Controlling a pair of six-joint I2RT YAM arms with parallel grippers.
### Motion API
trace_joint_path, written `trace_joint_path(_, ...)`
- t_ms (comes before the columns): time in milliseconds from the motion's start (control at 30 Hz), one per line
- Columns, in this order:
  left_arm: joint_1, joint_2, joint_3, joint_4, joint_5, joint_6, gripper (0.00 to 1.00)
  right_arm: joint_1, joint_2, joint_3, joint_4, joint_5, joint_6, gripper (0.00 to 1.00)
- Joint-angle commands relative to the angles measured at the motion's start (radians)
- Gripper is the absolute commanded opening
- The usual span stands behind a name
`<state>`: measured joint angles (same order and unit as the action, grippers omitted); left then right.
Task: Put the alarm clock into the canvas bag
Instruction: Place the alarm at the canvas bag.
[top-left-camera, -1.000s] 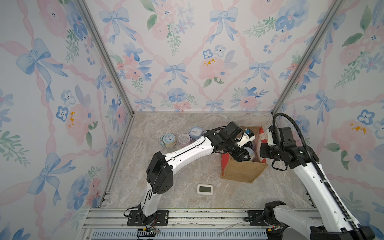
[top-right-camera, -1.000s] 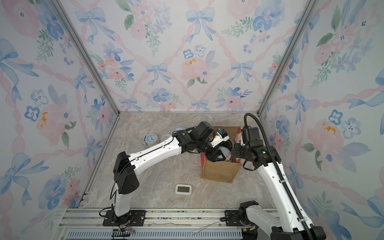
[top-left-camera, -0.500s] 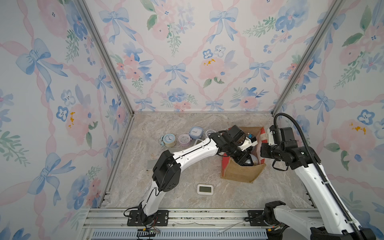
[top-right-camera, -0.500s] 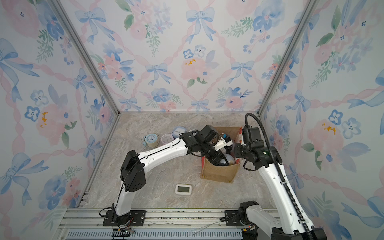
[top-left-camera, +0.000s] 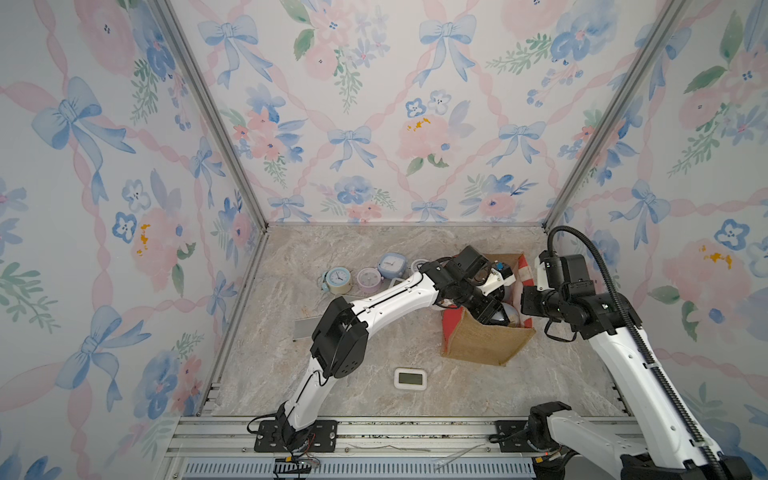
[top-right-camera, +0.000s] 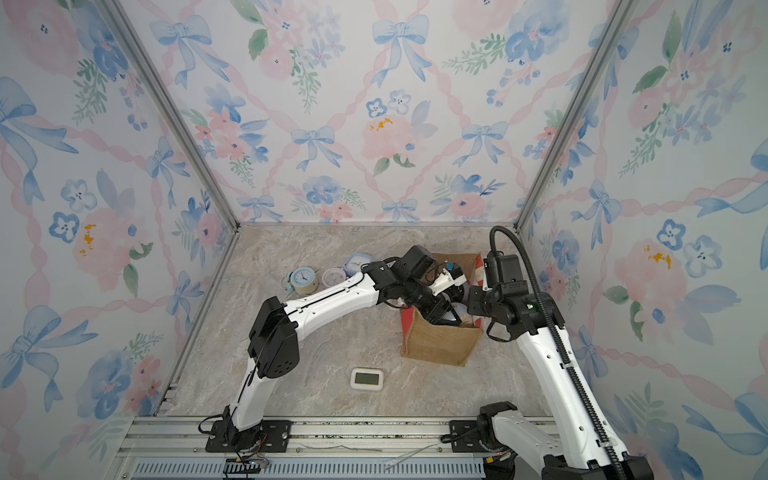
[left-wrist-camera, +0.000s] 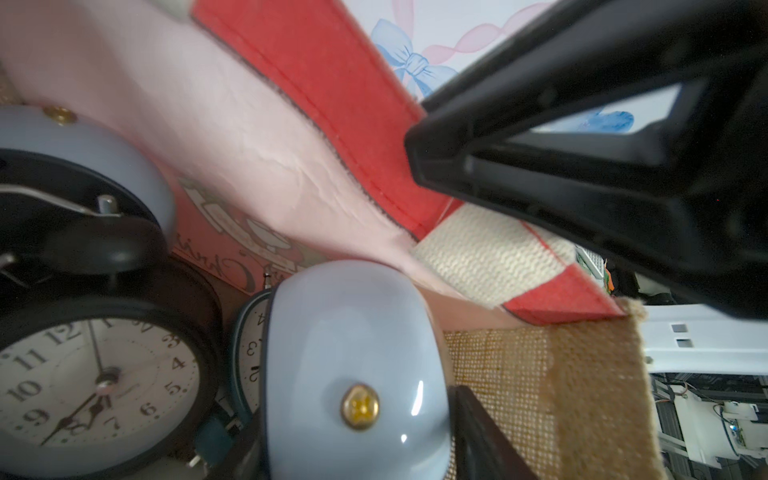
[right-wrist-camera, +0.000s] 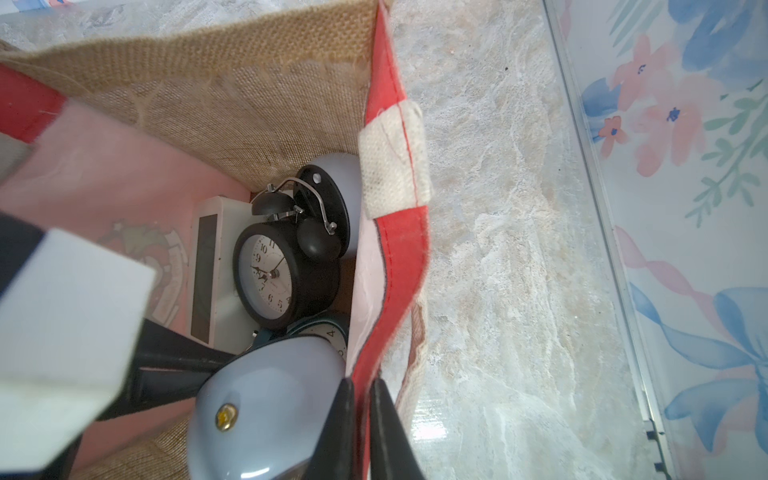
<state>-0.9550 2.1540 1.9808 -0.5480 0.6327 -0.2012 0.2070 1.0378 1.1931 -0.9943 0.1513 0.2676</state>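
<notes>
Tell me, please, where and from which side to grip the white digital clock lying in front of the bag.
Come straight down from above and pinch the two long edges at mid-length. The white digital clock lies flat, screen up, apart from the canvas bag, so its narrow width probably offers the best hold.

Arabic hour numerals on black alarm clock (left-wrist-camera: 99, 374) dial; canvas bag (left-wrist-camera: 519, 374) script illegible

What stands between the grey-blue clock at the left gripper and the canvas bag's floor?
Nothing blocks the mouth: the grey-blue clock is already inside the canvas bag. Deeper in lie a black twin-bell clock and a white digital clock, covering the floor there.
</notes>
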Motion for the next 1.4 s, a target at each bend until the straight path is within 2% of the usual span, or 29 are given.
trace_joint_path(0, 0.019, 0.079, -0.005, -0.091, -0.104, -0.016, 0.35, 0.007, -0.007, 0.013, -0.014, 0.013, -0.012, 0.12)
trace_joint_path(367, 0.047, 0.14, 0.181, -0.089, -0.197, -0.094, 0.35, 0.008, -0.011, 0.005, -0.01, 0.013, -0.011, 0.12)
trace_joint_path(633, 0.053, 0.182, 0.229, -0.089, -0.26, -0.147, 0.39, 0.008, -0.009, 0.0, -0.004, 0.011, -0.012, 0.12)
trace_joint_path(900, 0.071, 0.197, 0.245, -0.089, -0.278, -0.2, 0.52, 0.008, 0.002, -0.001, 0.003, 0.007, -0.01, 0.12)
trace_joint_path(967, 0.069, 0.186, 0.245, -0.089, -0.279, -0.2, 0.61, 0.008, 0.001, -0.001, 0.003, 0.007, -0.011, 0.12)
trace_joint_path(1133, 0.065, 0.141, 0.231, -0.089, -0.316, -0.205, 0.76, 0.008, 0.0, 0.0, 0.003, 0.01, -0.01, 0.12)
trace_joint_path(1367, 0.066, 0.06, 0.199, -0.088, -0.362, -0.204, 0.87, 0.008, -0.002, -0.003, 0.003, 0.012, -0.01, 0.12)
